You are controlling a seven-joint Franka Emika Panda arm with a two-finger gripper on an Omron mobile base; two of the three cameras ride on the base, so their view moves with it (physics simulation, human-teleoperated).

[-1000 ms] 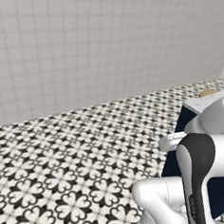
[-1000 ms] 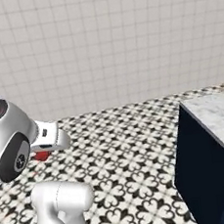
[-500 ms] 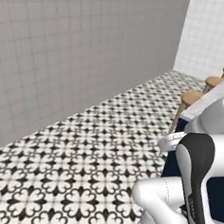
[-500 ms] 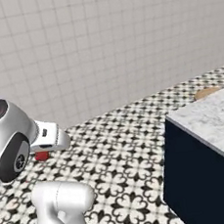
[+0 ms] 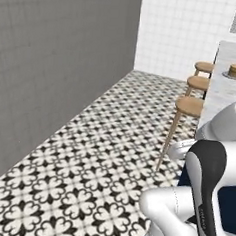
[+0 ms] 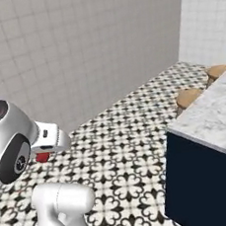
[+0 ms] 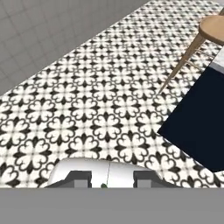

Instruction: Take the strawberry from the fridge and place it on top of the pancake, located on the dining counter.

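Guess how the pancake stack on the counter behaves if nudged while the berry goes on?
The pancake stack looks short and wide, so probably won't tip. It sits on a small plate on smooth marble counter, so the plate may slide. The layers are likely soft.

Both base views flank the arm, sharing stools (image 5: 190,105) and dining counter (image 6: 216,118).

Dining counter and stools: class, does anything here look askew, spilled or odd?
Nothing stands out. The pancake sits flat on the dining counter, the stools stand upright in a row, and the floor shows no spill.
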